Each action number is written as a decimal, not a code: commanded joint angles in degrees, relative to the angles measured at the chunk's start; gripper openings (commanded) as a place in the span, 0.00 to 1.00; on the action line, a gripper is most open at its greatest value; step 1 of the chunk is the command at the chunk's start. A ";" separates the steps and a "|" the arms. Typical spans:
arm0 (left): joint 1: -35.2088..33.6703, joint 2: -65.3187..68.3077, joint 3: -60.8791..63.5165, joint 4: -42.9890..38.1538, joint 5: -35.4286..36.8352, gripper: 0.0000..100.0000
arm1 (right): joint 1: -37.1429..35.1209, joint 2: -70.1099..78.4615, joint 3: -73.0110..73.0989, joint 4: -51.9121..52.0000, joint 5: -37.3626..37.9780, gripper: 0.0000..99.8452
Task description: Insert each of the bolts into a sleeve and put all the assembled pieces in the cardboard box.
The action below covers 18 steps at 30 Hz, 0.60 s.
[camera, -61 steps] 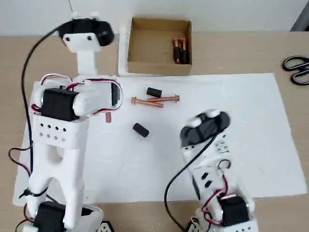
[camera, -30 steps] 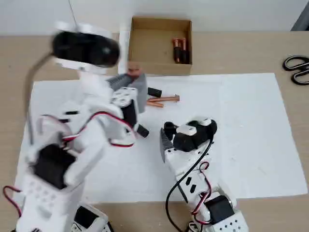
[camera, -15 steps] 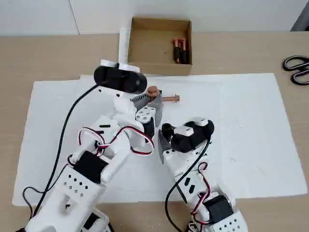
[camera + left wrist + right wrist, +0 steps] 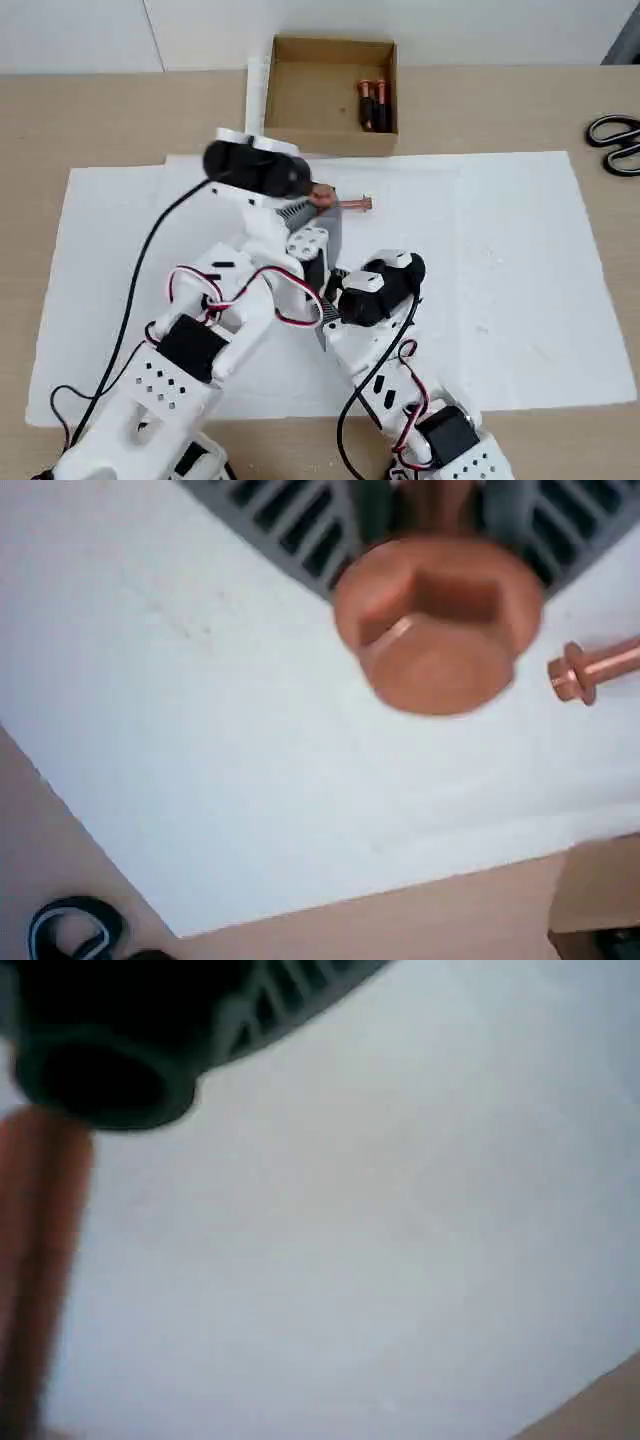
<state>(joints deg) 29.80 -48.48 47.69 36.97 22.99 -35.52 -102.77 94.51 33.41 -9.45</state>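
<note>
The left end effector [image 4: 432,505] is clamped on a copper bolt [image 4: 438,620], gripping the shank between its grey ribbed fingers [image 4: 285,520] with the hex head sticking out past them. Close beside it, the right end effector [image 4: 330,300] is closed on a black sleeve [image 4: 100,1080]. The bolt's shank lies just beside the sleeve's open end. A second bolt [image 4: 592,668] lies near the left end effector on the white paper sheet [image 4: 520,260]. Beyond it, on the bench [image 4: 120,110], the cardboard box [image 4: 330,141] holds two assembled pieces [image 4: 372,103].
</note>
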 commanded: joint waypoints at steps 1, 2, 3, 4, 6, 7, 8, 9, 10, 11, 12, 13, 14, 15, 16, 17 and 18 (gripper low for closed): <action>0.44 -2.29 -0.75 0.18 0.35 0.00 | -0.13 -0.66 -0.44 -1.36 -0.53 0.00; 0.44 -2.29 -0.75 0.26 0.35 0.00 | -0.13 -0.66 -0.44 -1.36 -0.53 0.00; 0.44 -2.29 -0.75 0.35 0.35 0.00 | -0.13 -0.66 -0.44 -1.36 -0.53 0.00; 0.44 -2.29 -0.75 0.35 0.26 0.00 | -0.13 -0.66 -0.44 -1.36 -0.53 0.00; 0.35 -2.37 -0.75 0.35 0.26 0.00 | -0.04 -0.66 -0.35 -1.36 -0.53 0.00; 0.35 -2.37 -0.75 0.35 0.18 0.00 | -0.04 -0.66 -0.35 -1.36 -0.44 0.00; 0.35 -2.37 -0.66 0.44 0.18 0.00 | -0.04 -0.66 -0.35 -1.36 -0.44 0.00; 0.35 -2.37 -0.57 0.44 0.18 0.00 | -0.04 -0.66 -0.35 -1.36 -0.44 0.00; 0.35 -2.37 -0.57 0.44 0.18 0.00 | -0.04 -0.66 -0.35 -1.36 -0.44 0.00; 0.35 -2.37 -0.48 0.44 0.18 0.00 | -0.04 -0.66 -0.35 -1.36 -0.44 0.00; 0.35 -2.37 -0.48 0.44 0.18 0.00 | 0.22 -0.66 -0.35 -1.36 -0.44 0.00; 0.35 -2.37 -0.48 0.44 0.18 0.00 | 0.84 -0.66 -0.35 -1.36 -0.44 0.00; 0.44 -2.37 -0.48 0.97 0.18 0.00 | 1.54 -0.66 -0.44 -1.36 -0.44 0.00; 0.53 -2.37 -0.75 1.58 0.18 0.00 | 2.15 -0.66 -0.44 -1.36 -0.44 0.00; 0.62 -2.37 -0.75 2.02 0.18 0.00 | 2.51 -0.66 -0.53 -1.36 -0.44 0.00; 0.62 -2.37 -0.75 2.11 0.18 0.00 | 2.51 -0.66 -0.53 -1.36 -0.44 0.00; 0.62 -2.37 -0.75 2.11 0.18 0.00 | 2.42 -0.66 -0.53 -1.36 -0.44 0.00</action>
<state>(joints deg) 29.98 -48.48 47.69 38.81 22.99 -33.93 -102.77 94.51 33.41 -9.45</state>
